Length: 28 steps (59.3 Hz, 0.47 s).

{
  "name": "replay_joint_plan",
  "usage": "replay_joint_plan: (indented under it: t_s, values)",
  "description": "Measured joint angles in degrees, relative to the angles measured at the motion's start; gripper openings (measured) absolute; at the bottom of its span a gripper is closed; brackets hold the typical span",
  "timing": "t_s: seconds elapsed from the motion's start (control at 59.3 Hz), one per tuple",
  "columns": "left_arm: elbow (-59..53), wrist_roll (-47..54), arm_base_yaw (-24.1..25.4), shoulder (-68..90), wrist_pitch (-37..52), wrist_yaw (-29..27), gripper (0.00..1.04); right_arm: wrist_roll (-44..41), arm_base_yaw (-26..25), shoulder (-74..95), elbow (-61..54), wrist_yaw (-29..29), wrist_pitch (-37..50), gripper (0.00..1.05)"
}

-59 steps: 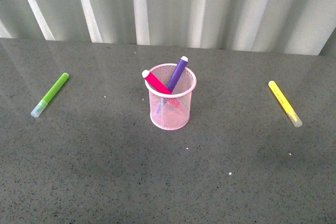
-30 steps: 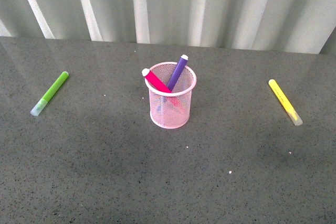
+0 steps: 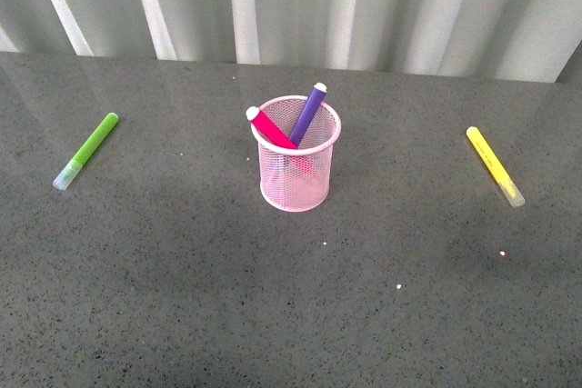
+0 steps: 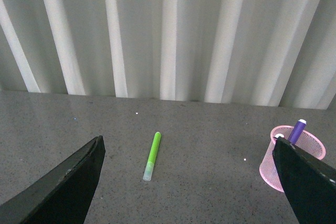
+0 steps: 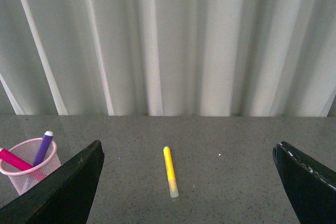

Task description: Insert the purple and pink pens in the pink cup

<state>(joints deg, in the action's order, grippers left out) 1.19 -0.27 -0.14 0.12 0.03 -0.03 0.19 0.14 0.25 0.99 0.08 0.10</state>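
The pink cup (image 3: 296,156) stood upright near the middle of the grey speckled tabletop (image 3: 273,306), somewhat toward the far side. Both task pens were inside it. The pink pen (image 3: 270,128) leaned to the left, its white-tipped end resting against the left part of the rolled rim and poking just above it. The purple pen (image 3: 308,113) leaned toward the far right, its upper end rising clear of the rim. Their lower parts showed only dimly through the mesh wall, where they appeared to cross.

A lime-green marker (image 3: 86,151) lay flat on the tabletop well to the left of the cup, its clear cap at the near end. A yellow marker (image 3: 495,165) lay flat well to the right, its clear cap also at the near end. A wall of pale vertical pleats (image 3: 291,6) ran behind the far edge of the tabletop.

Neither arm appeared in the front view. In the left wrist view, the left hand (image 4: 189,182) was spread wide, its two dark fingers (image 4: 63,187) at the frame's corners with nothing between them; the green marker and the cup lay beyond it. In the right wrist view, the right hand (image 5: 189,182) was likewise spread wide and empty, with the yellow marker and the cup beyond it.
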Motion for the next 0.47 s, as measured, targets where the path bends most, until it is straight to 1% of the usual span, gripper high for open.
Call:
replay_joint_plan:
  t_s: [0.472]
  values:
    - [0.0, 0.0, 0.0, 0.0, 0.0, 0.0, 0.98, 0.0, 0.0, 0.0, 0.0, 0.0, 0.0, 0.98]
